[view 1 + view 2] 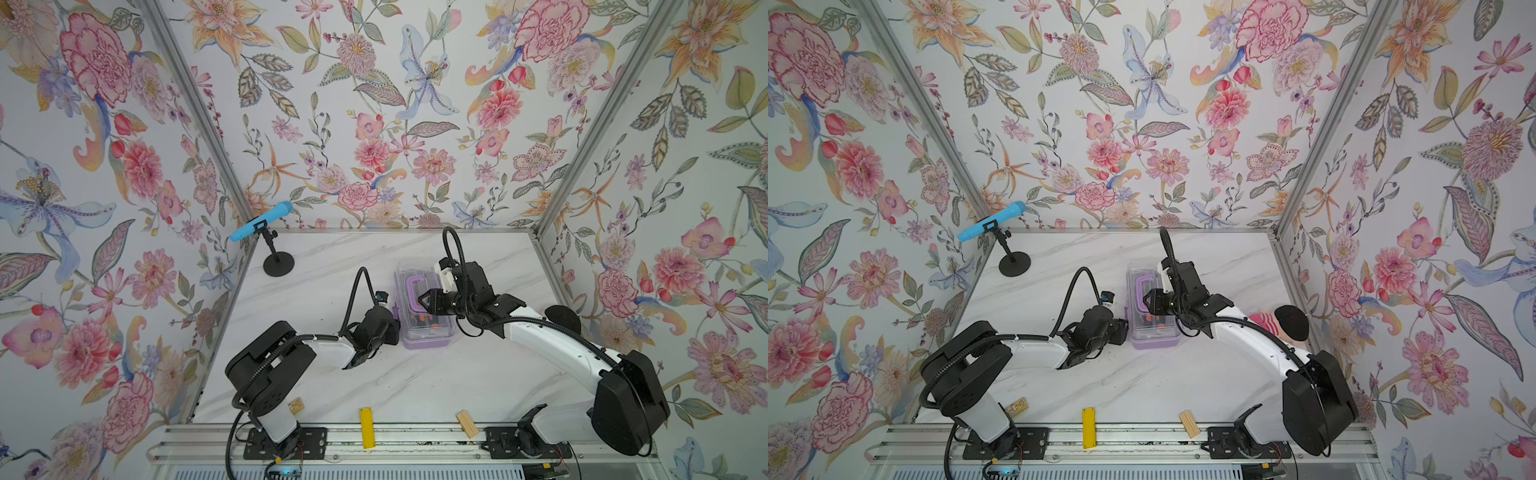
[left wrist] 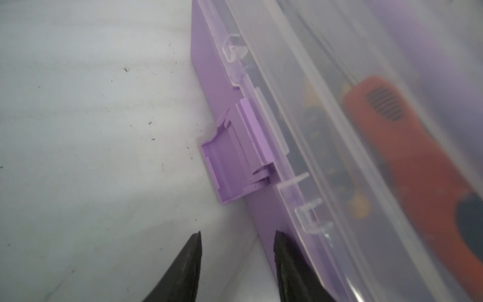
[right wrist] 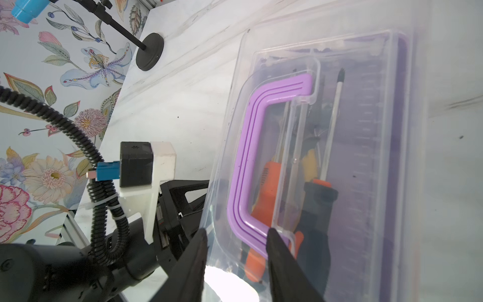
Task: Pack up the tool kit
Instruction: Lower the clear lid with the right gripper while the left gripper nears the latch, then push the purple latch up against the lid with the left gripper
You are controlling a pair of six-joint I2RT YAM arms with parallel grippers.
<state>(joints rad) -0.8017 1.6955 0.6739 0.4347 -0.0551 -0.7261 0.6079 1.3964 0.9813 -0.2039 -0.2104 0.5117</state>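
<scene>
Along the tabletop's [image 1: 415, 382] near edge you have a flat yellow bar [image 1: 367, 428] and, to its right, a small wooden block [image 1: 467, 424], both well apart from the arms' work. Farther in, about the middle of the tabletop, the tool kit [image 1: 424, 332] lies flat with its clear lid [image 3: 366, 130] down on the lilac base and its long sides running near to far; orange-black screwdrivers [image 3: 266, 193] show through the lid. Your left gripper [image 2: 237, 234] sits low at the kit's left long side, its fingers [image 2: 192, 261] partly open and holding nothing. One tip is just beside the base wall, but contact cannot be told. Ahead of it the purple latch [image 2: 230, 170] hangs outward from the base. Your right gripper [image 3: 236, 231] is over the lid, fingers [image 3: 282, 261] parted. One tip sits at the end of the purple handle [image 3: 243, 157], the other inside the lid's edge, and whether they touch cannot be told. At the far left corner stands a blue microphone [image 1: 261, 221].
</scene>
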